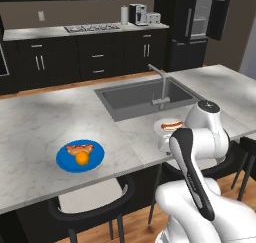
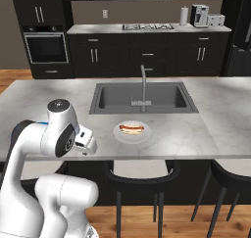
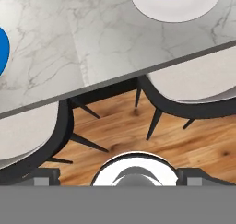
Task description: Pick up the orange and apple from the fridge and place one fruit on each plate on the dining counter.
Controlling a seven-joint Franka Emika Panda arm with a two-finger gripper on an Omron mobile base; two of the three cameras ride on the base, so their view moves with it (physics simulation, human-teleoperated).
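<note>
The orange [image 1: 82, 158] rests on the blue plate [image 1: 95, 159] beside a hot dog, near the front edge of the dining counter [image 1: 40, 127]. A white plate [image 2: 131, 137] to its right, in front of the sink, carries a hot dog and no fruit. My gripper [image 2: 86, 151] hangs just off the counter's front edge, between the two plates, pointing down at the floor and stools. Its fingertips [image 3: 46, 175] stand wide apart with nothing between them. The apple is out of view. The fridge [image 1: 187, 52] stands at the far right with its door open.
An inset sink [image 2: 142, 97] with a tall tap [image 2: 143, 83] lies behind the white plate. Dark stools [image 3: 193, 85] with pale seats are tucked under the counter edge below my hand. Dark wall cabinets with a stove [image 2: 147, 26] line the back.
</note>
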